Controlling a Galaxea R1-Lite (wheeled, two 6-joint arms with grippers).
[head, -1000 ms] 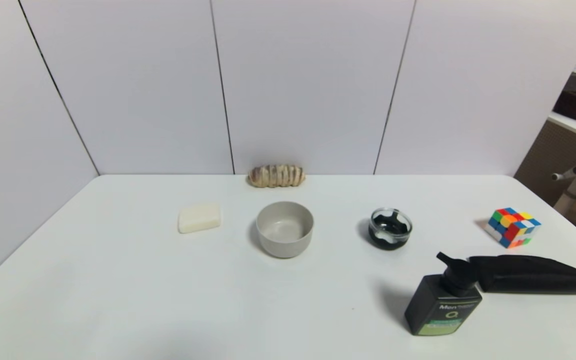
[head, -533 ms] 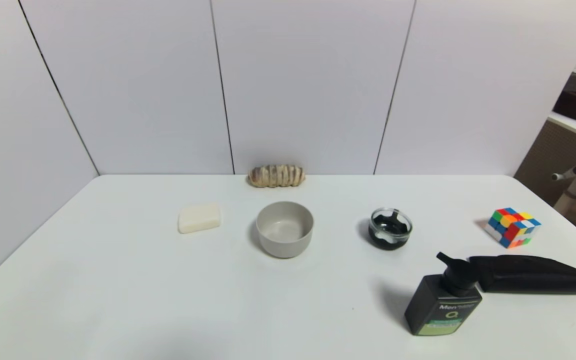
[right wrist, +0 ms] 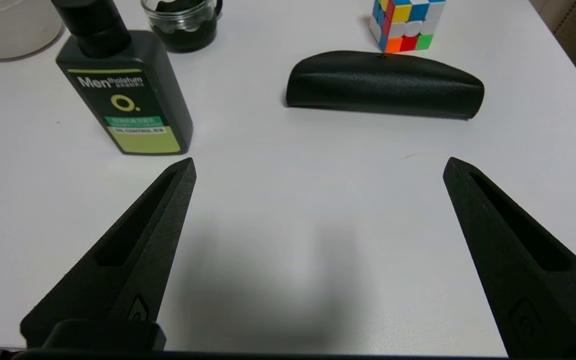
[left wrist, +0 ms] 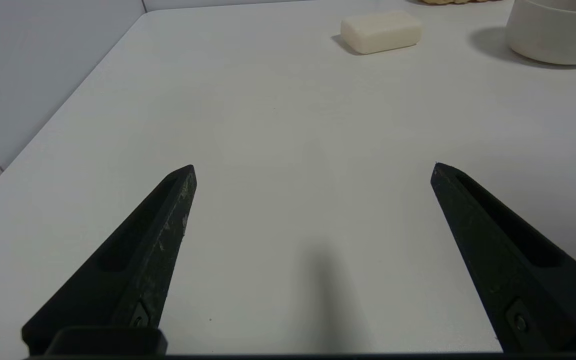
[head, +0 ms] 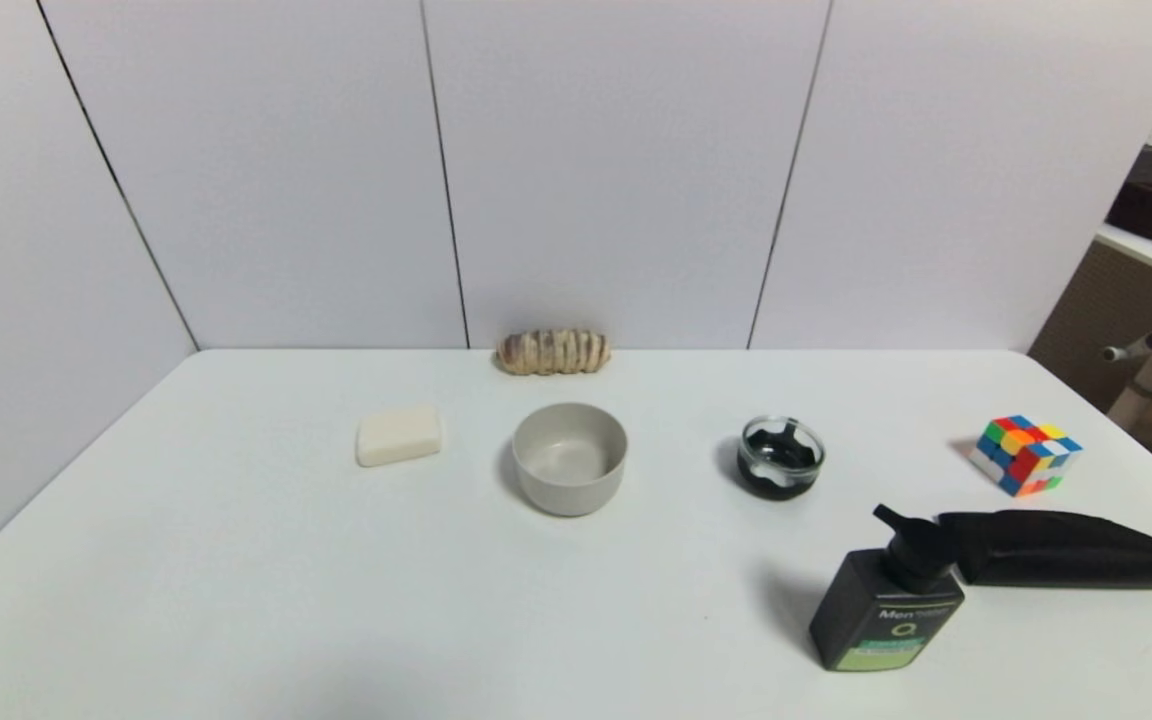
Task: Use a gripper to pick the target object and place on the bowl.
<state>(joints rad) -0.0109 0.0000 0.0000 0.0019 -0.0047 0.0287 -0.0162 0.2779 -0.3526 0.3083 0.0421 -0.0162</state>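
Note:
The black pump bottle with white "Men" lettering and a green label stands upright at the table's front right; it also shows in the right wrist view. The grey-beige bowl sits empty at the table's middle; its wall shows in the left wrist view. Neither gripper shows in the head view. My right gripper is open and empty, low over the table's front edge, short of the bottle. My left gripper is open and empty over the bare front left of the table.
A long black pouch lies just right of the bottle. A clear glass dish with dark contents, a colour cube, a cream soap bar and a bread loaf stand farther back. White walls enclose the table.

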